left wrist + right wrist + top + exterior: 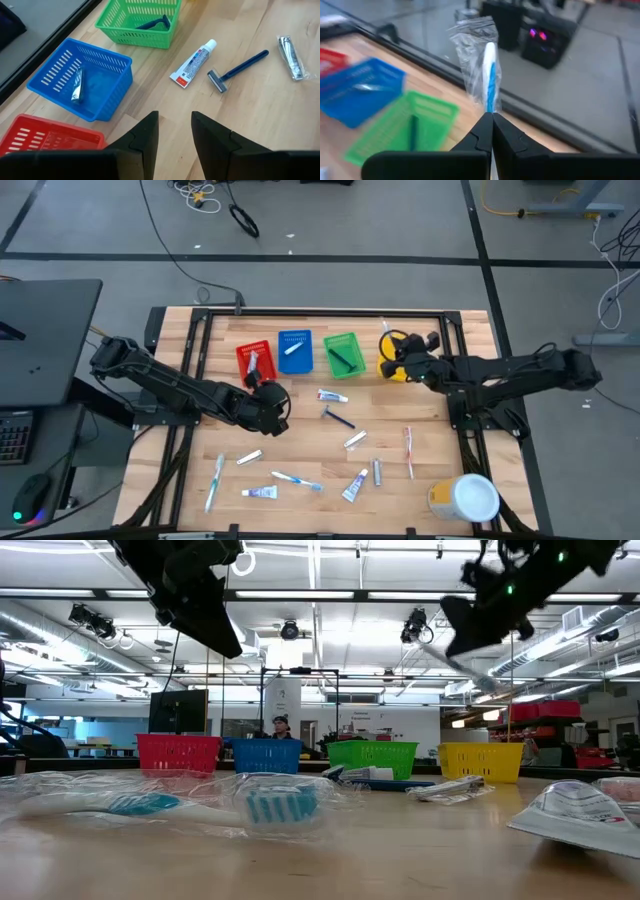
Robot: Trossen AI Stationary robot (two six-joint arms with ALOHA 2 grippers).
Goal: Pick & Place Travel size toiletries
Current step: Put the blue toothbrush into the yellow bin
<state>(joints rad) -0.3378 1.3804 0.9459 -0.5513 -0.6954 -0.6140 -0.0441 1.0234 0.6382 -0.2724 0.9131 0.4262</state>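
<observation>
A: Bins first. What sits in each?

B: The red bin (252, 361) holds a small wrapped item. The blue bin (82, 80) holds a clear-wrapped piece, the green bin (141, 20) a dark blue razor (155, 22). The yellow bin (393, 356) is partly hidden by the right arm.

A: And the hands?

B: The right hand (492, 120) is above the yellow bin, fingers together, clamped on a wrapped white and blue toothbrush (489, 75). The left hand (174, 131) hangs by the red bin, fingers apart, holding nothing.

A: The other toiletries?

B: Scattered on the tabletop (300, 430): a toothpaste tube (194, 63), a loose blue razor (239, 70).
</observation>
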